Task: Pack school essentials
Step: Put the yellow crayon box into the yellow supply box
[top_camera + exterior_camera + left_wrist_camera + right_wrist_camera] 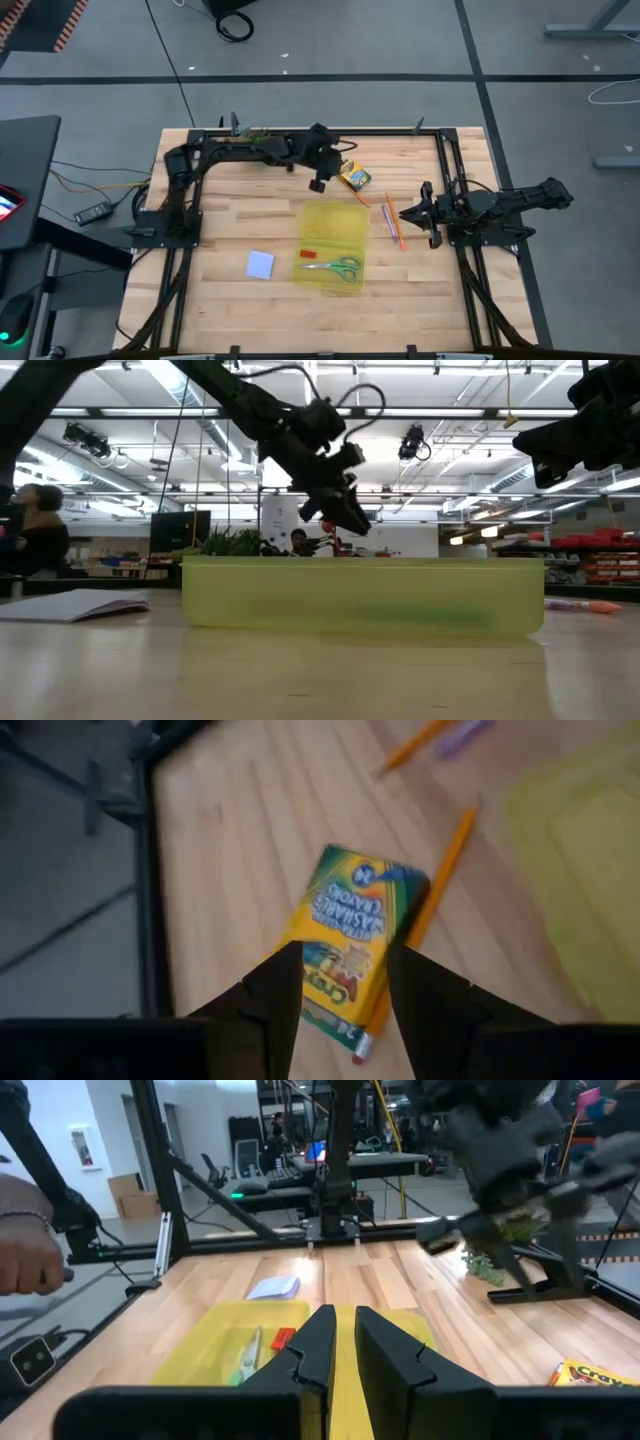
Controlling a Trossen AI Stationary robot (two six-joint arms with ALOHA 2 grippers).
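Judging by what lies where, the packing is partly done: the green-handled scissors (333, 266) and the tiny red eraser (308, 253) already sit inside the yellow case (333, 221) at the table's middle. Still outside are the yellow-green crayon box (355, 177) with a yellow pencil (430, 910) touching its side at the far edge, the orange pencil (396, 222) and purple pen (386, 214) just right of the case, and the pale blue note pad (260, 264) to its left.

Above the crayon box hangs the left gripper (345, 985), fingers spread and empty, likely about to take it. Waiting at the right of the table, the right gripper (338, 1342) has its fingers nearly together, holding nothing.

Pale wooden planks in a dark metal frame make up the table (230, 215). Beyond it stretches a large workshop with ceiling lights, and a person (40, 525) sits at far left.
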